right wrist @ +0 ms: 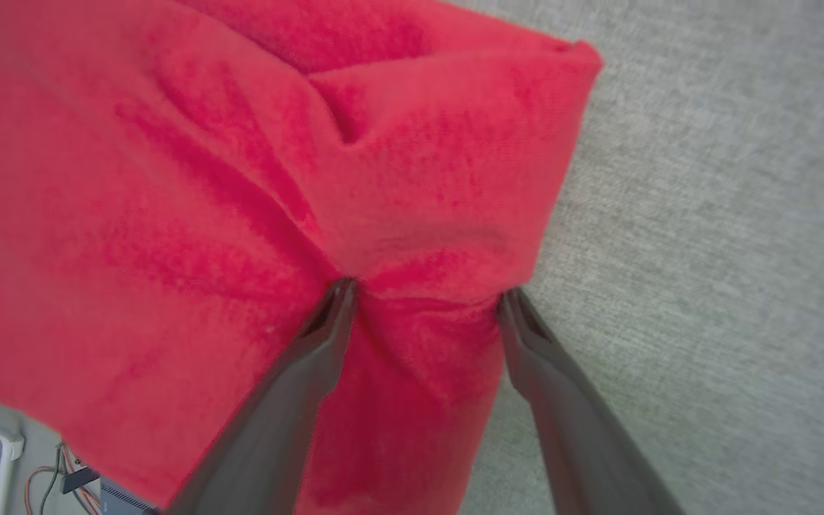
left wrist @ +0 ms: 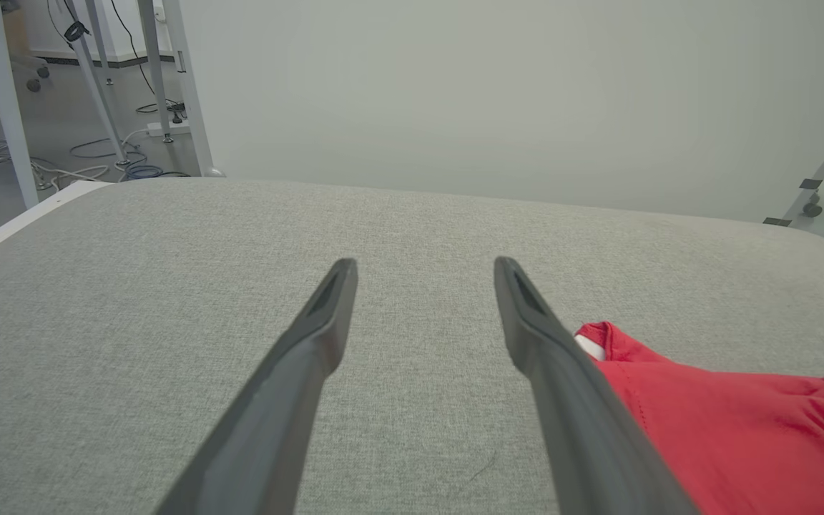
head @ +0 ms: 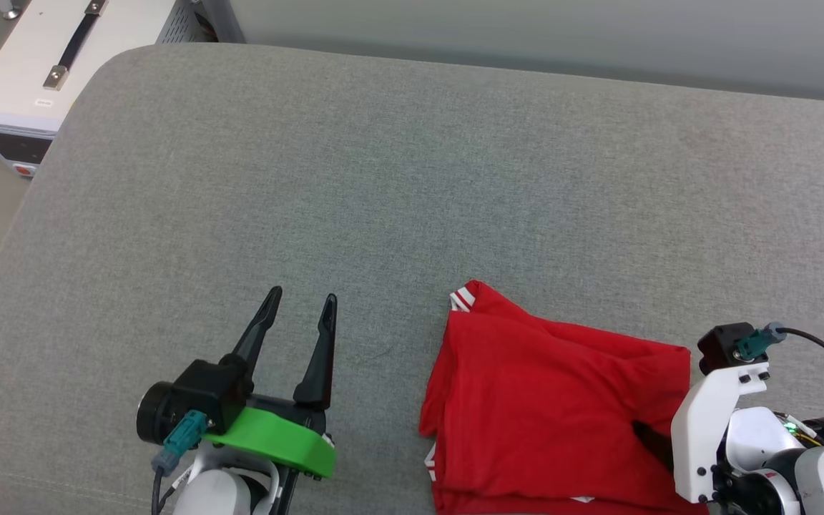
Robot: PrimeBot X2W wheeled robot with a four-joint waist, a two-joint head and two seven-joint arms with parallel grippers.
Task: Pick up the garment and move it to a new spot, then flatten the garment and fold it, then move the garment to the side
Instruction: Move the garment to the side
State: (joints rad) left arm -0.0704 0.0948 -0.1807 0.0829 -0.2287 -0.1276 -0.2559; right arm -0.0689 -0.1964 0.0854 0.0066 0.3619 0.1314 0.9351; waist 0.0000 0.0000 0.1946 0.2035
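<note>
Both grippers have their long dark fingers spread wide: the left gripper (head: 304,293) holds nothing above the grey woven cushion (head: 383,179), beside the folded bright-red soft fabric garment (head: 555,408) lying at its near right part, while the right gripper (right wrist: 428,287) presses both fingertips into the garment's bunched edge.

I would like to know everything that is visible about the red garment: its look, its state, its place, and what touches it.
The garment is soft bright-red fabric with red-and-white striped trim at one corner and on its left edge. It lies folded over and wrinkled on the grey cushion, near its front edge. The right tool, open, presses both tips into a raised fold. The left tool is beside it, apart.
</note>
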